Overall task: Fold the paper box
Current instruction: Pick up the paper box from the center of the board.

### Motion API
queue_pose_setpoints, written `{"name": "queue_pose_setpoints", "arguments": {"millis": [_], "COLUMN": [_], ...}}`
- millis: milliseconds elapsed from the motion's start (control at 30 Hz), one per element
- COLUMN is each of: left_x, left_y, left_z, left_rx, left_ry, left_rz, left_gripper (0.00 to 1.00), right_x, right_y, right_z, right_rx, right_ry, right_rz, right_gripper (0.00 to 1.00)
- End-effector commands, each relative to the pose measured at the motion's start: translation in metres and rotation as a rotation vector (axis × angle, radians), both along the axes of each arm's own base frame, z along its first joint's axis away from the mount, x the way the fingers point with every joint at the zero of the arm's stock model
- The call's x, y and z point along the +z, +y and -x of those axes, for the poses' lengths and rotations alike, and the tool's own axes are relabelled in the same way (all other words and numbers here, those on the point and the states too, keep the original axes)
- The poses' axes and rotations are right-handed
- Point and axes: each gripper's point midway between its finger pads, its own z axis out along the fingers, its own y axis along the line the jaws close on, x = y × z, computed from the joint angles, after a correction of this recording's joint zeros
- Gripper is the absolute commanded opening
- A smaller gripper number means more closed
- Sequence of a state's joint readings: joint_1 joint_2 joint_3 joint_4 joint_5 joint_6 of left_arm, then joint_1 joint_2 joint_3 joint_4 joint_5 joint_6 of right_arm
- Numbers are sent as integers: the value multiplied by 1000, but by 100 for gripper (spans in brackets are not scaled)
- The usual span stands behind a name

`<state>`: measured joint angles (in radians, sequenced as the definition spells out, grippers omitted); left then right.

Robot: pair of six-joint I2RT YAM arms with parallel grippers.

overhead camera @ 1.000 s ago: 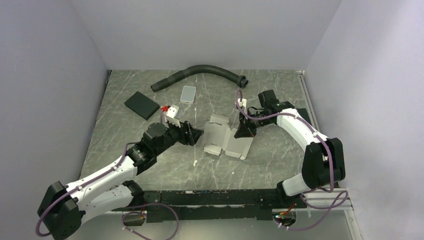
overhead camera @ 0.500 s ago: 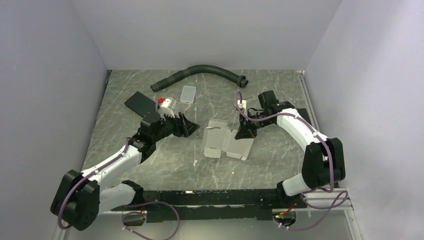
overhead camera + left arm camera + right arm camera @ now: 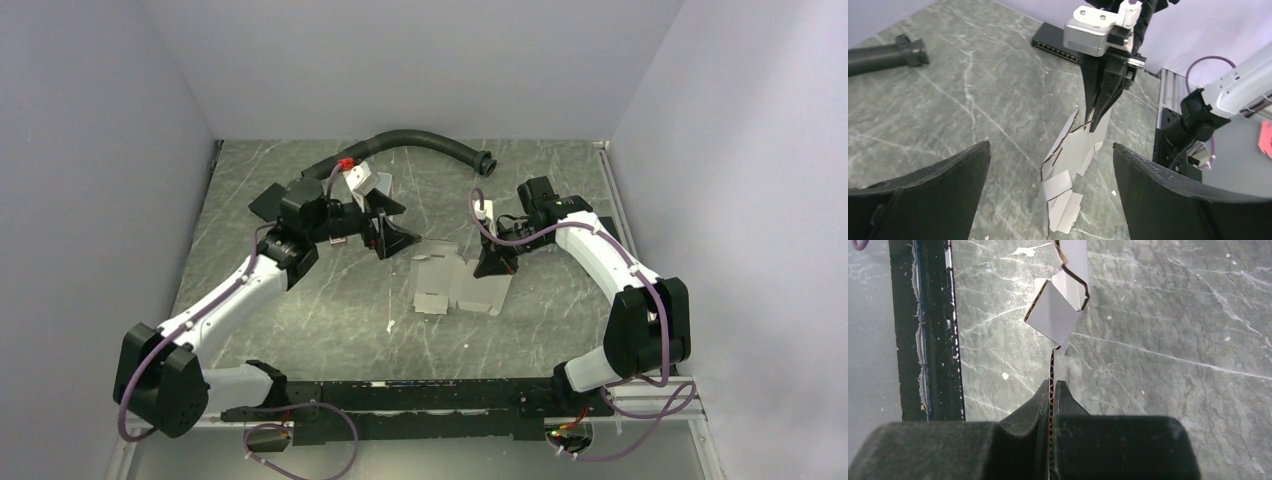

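Paper box point(image 3: 448, 283) unfolded — hose point(image 3: 420, 140), black pad point(image 3: 262, 204) beyond.

— Overhead, hidden from the lens?
— Part of the black pad point(image 3: 264, 203) and a stretch of the hose point(image 3: 420, 138), behind the left arm point(image 3: 235, 297). Far right corner of the paper box point(image 3: 450, 284), under the right gripper point(image 3: 493, 268).
— And on the wrist cameras?
— Left: the left gripper's point(image 3: 1050, 150) fingers point(image 3: 928, 195) cropped along the bottom, hose cropped at the frame's left. Right: paper box cropped at top, reduced to a thin edge between blurred fingers point(image 3: 998, 450), themselves cropped below.
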<state>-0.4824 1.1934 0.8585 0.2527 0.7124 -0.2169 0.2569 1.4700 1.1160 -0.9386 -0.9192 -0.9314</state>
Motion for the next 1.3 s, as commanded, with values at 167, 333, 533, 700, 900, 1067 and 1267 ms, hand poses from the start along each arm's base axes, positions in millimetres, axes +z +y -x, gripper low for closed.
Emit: {"name": "queue_pose_setpoints", "arguments": {"millis": [167,333,533,700,900,1067,1267], "left_x": [-7,-24,-51,-68,-72,-53,-27], "left_y": [-28,-47,-66,-80,-78,-55,-14], "left_z": [9,0,-1,3,-5,-10,0], "left_rx": [-213,-248,-326,-377,-309,-125,126], "left_ry": [-108,-136,-92,-69,-48,32,103], "left_rz": [-117,-224,-339,-410,-449,-302,-21], "left_gripper": [99,96,82,59,0,0,0], "right_x": [19,20,20,21,21,38,85], "right_y": [3,4,5,5,5,2,-23], "right_z": [4,6,7,7,2,-8,-18], "right_rx": [47,54,56,57,28,-52,-191], "right_ry": [-65,-59,-56,-56,-49,-24,-67], "right_rz": [-38,-46,-51,-51,-43,-66,-227], "right_gripper": [0,0,0,0,0,50,81]}}
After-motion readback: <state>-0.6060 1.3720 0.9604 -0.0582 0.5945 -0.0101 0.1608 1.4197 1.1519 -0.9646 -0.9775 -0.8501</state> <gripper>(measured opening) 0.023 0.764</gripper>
